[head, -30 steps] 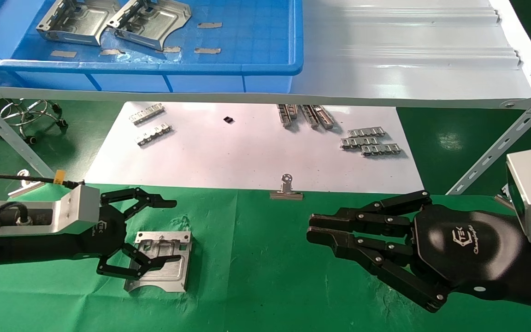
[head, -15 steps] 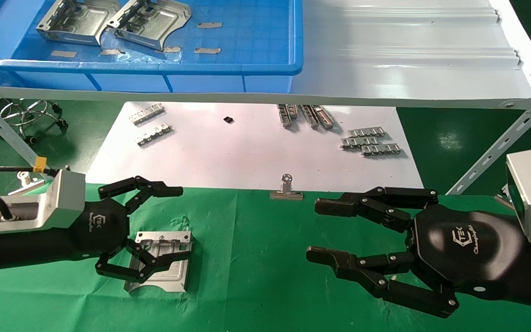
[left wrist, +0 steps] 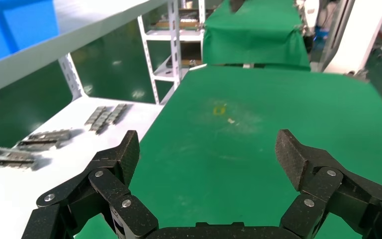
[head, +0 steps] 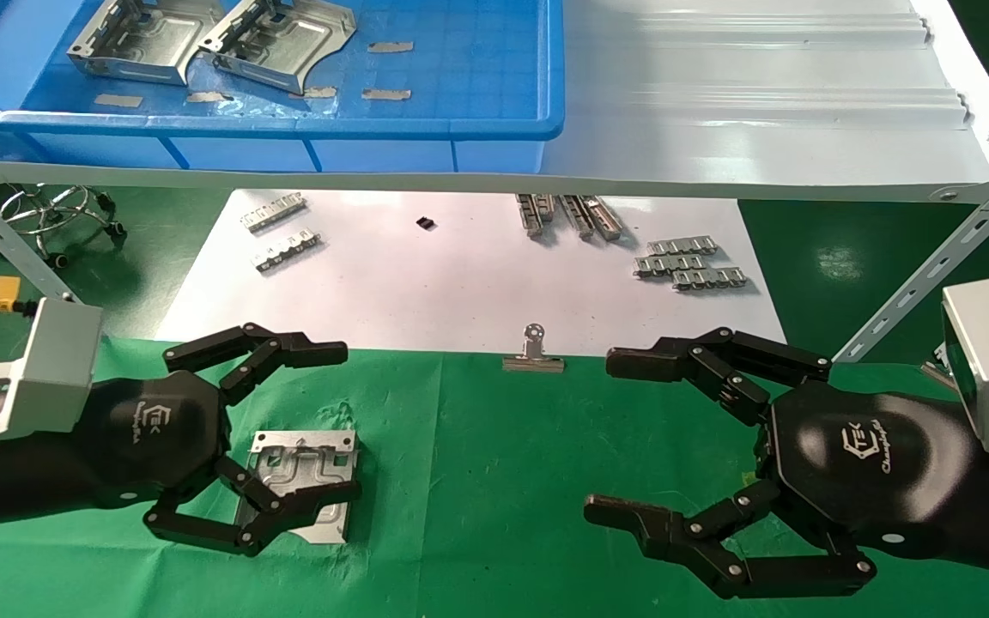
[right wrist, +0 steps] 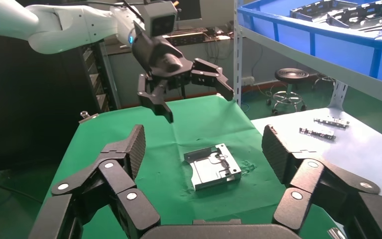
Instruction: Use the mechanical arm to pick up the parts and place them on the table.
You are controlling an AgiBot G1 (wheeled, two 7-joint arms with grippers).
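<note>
Showing white logo, right gripper point(head: 602, 442) palm (script unreadable)

Shiny stamped sheet-metal bracket point(head: 304, 482) lies on wrinkled matt green cloth table point(head: 477, 481). Beyond the cloth, smooth white paper sheet point(head: 426, 283); above, glossy blue plastic bin point(head: 477, 77) on pale metal shelf point(head: 761, 112).

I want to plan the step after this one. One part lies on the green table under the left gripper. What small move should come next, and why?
Probably lift the left gripper up and away toward the blue bin. Its fingers are spread open above the part, which lies flat on the table, apparently released. Two more parts wait in the bin. The right gripper hovers open.
</note>
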